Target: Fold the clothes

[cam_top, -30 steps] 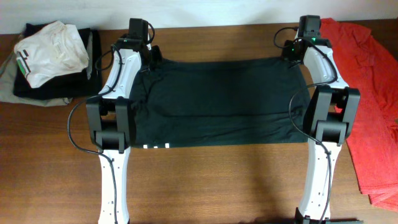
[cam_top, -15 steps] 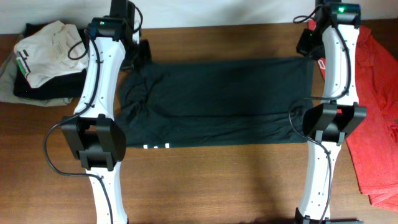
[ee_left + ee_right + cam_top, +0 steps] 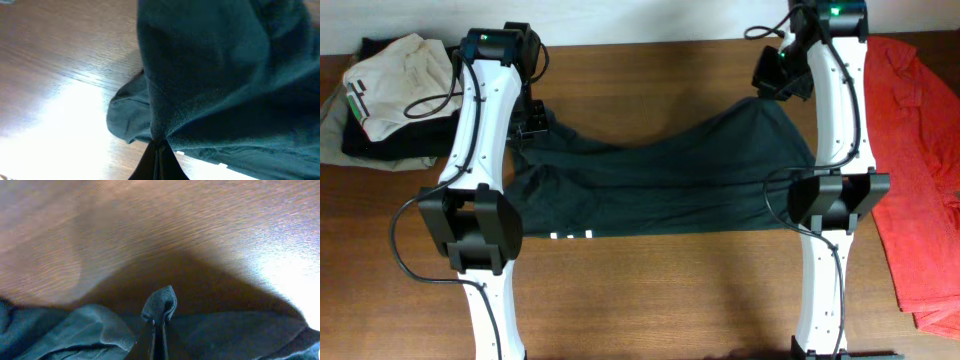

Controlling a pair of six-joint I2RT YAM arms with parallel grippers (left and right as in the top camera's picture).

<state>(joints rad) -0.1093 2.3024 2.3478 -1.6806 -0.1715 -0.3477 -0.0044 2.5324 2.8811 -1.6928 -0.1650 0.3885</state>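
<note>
Black T-shirt (image 3: 660, 190) lies on the bench (image 3: 660, 300) just beside the red T-shirt (image 3: 920, 170), far edge lifted at both corners, middle sagging between. Left fingers (image 3: 150, 167) are clenched on a thin pinch of cloth. Right fingers (image 3: 149, 346) are clamped on only a small tuck. Risk: if the arms spread, tension pulls that thin tuck free, the corner nearest the red T-shirt drops, and the fold lands skewed.
</note>
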